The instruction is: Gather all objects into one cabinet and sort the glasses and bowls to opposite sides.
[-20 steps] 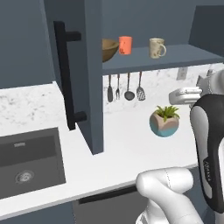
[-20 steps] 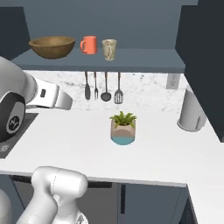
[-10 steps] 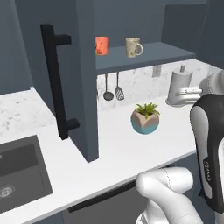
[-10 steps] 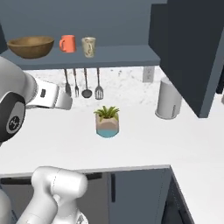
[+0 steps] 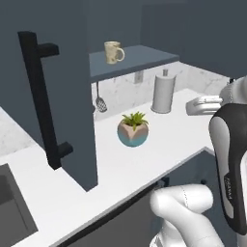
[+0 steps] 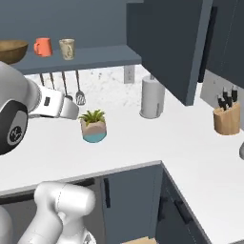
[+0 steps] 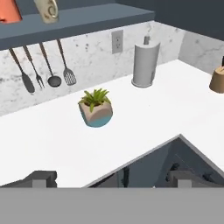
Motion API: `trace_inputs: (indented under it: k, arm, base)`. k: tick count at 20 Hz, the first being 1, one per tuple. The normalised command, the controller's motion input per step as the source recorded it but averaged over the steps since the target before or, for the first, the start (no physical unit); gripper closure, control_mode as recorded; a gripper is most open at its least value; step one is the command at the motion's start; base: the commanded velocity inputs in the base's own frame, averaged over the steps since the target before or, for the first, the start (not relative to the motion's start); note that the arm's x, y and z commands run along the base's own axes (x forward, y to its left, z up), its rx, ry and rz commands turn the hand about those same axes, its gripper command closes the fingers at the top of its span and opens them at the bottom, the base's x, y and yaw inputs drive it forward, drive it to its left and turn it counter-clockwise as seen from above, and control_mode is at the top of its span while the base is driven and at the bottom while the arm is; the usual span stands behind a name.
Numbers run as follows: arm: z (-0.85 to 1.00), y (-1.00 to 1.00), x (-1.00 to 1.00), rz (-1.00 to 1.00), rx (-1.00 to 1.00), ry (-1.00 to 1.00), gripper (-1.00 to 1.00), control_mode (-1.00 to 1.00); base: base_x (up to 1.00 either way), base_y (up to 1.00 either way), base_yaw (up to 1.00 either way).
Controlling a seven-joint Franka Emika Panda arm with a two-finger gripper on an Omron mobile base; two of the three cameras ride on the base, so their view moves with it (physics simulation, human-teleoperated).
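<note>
A wide brown wooden bowl [image 6: 9, 50], an orange cup [image 6: 43, 46] and a beige mug [image 6: 67, 48] stand in a row on the floor of the open slate-blue wall cabinet [image 6: 95, 58]. Its door [image 5: 58, 91], with a long black bar handle [image 5: 42, 101], swings out at the left. The mug [image 5: 114, 52] stands near the shelf's front. My gripper [image 7: 111, 178] is open and empty, its fingertips [image 7: 41, 178] wide apart. It hovers over the counter, below and in front of the cups, higher than the potted plant [image 7: 96, 108].
A plant pot [image 6: 93, 126] sits mid-counter, with a grey paper towel holder [image 6: 152, 97] behind it by the wall. Metal utensils [image 7: 43, 68] hang under the cabinet. A second open cabinet door [image 6: 167, 45] juts out at the upper right, and a knife block [image 6: 226, 117] stands beyond it.
The whole picture has shifted: the base has turned to the right, so cabinet, plant and paper towel holder sit further left in both base views. The arm keeps its pose and the gripper stays open.
</note>
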Motion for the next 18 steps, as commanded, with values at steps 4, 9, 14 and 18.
trace_inputs:
  k: [4, 9, 14, 18]
  arm:
    - [0.00, 0.00, 0.00, 0.00, 0.00, 0.00, -1.00, 1.00]
    - [0.00, 0.00, 0.00, 0.00, 0.00, 0.00, -1.00, 1.00]
    - [0.00, 0.00, 0.00, 0.00, 0.00, 0.00, -1.00, 1.00]
    - [0.00, 0.00, 0.00, 0.00, 0.00, 0.00, -1.00, 1.00]
  base:
    - [-0.32, -0.34, -0.39]
    - [-0.39, -0.35, -0.40]
    - [-0.42, -0.33, -0.42]
    - [-0.46, -0.25, -0.45]
